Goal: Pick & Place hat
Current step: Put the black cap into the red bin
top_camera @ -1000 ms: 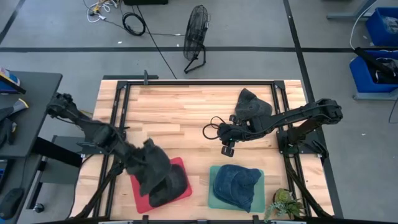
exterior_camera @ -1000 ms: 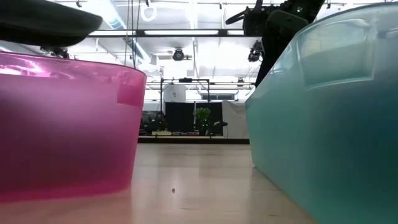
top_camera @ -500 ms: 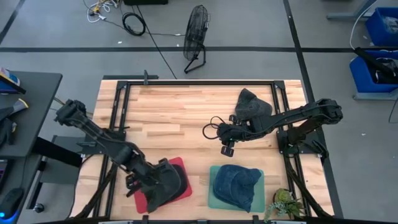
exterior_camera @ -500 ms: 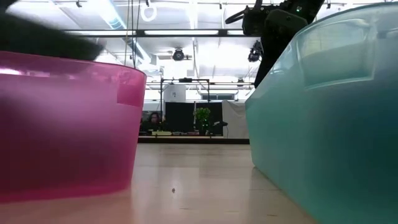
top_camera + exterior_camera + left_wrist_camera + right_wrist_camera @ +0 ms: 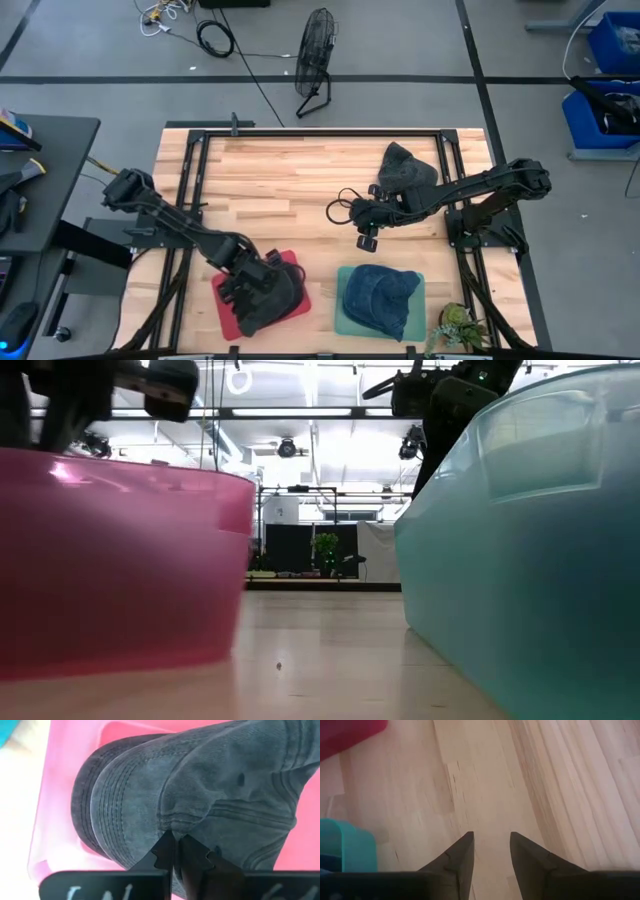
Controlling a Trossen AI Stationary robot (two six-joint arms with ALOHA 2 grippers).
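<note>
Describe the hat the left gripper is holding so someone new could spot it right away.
On the wooden table, look at the near edge for the pink bin. The dark grey hat lies in it, pinched by the left gripper; the blue hat sits in the teal bin.

Stitched denim hat (image 5: 200,795), glossy plastic bin (image 5: 60,795)

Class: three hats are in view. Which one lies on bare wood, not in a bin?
The dark hat by the right arm; the others sit in the pink bin and teal bin.

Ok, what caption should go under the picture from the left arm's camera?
Left gripper pinching the dark grey hat as it sits in the pink bin.
</note>
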